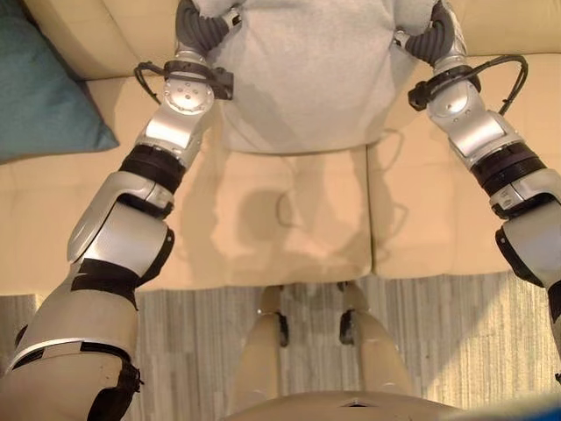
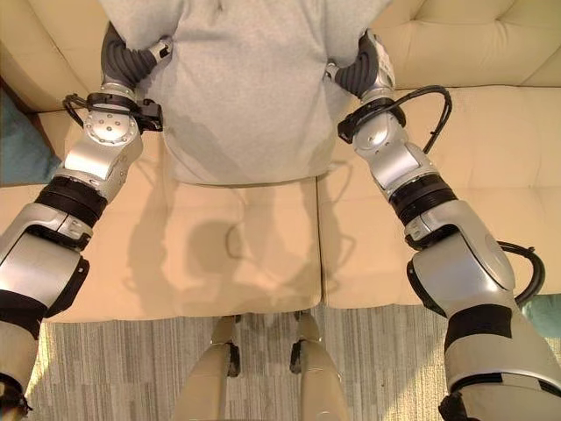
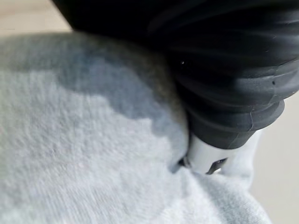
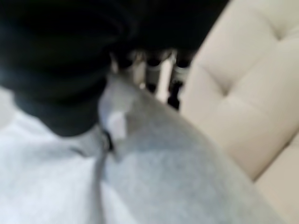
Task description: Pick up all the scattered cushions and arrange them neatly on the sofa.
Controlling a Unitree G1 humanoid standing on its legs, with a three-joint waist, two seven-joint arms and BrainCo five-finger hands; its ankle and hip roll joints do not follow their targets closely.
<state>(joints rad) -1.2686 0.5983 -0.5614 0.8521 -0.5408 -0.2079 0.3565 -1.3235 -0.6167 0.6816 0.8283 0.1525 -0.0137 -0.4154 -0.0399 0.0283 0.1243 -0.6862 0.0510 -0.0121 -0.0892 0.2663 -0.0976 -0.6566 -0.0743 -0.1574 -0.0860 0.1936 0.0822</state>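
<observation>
2 hands reach forward, the left hand (image 2: 131,53) and the right hand (image 2: 364,66), each gripping, it seems, 1 side of the grey cushion (image 2: 241,88), a soft fuzzy square held above the cream sofa (image 2: 491,132). A teal cushion (image 1: 39,88) lies on the seat at the left.

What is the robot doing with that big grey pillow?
The robot holds a grey cushion between its left hand and right hand, one on each side. The cushion is at the back of the cream sofa, above the seat. A teal cushion already lies on the sofa to the robot's left.
</observation>
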